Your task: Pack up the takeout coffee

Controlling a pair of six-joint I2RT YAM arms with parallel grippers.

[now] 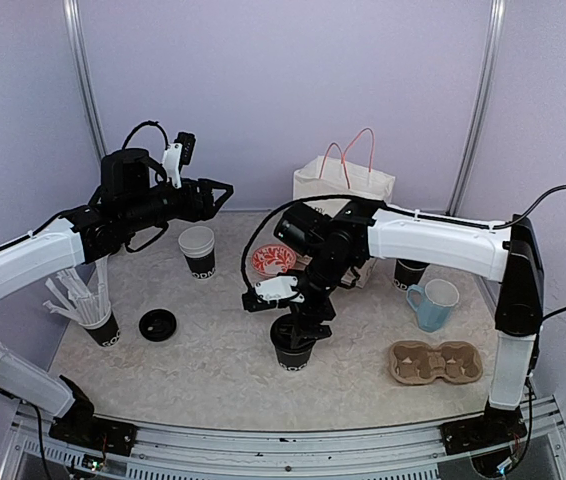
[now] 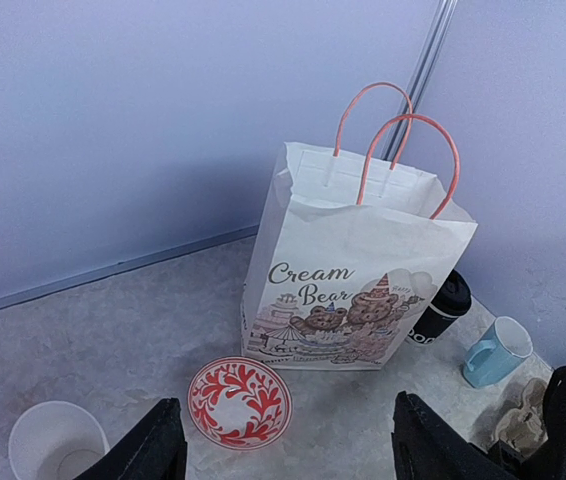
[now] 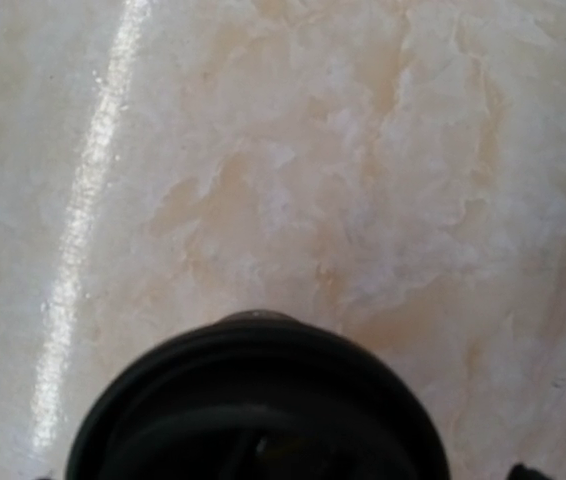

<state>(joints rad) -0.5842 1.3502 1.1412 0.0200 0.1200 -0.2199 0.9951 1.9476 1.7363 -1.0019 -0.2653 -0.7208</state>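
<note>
The right gripper points straight down over a lidded cup that stands upright on the table, near the centre and toward the near edge. In the right wrist view the cup's black lid fills the lower frame. One dark fingertip shows at the lower right corner, apart from the lid rim, so the jaws stand wider than the lid and grip nothing. The left gripper hangs level above the far left of the table, jaws well apart and empty. An open cup with no lid stands below and just right of it. A loose lid lies flat nearer the front, beside a cup of straws. A red-patterned dish sits in front of the paper bag at the far edge. A second lidded cup stands just beside the bag's right side. A light-blue mug and a cardboard cup carrier lie near the front right.
</note>
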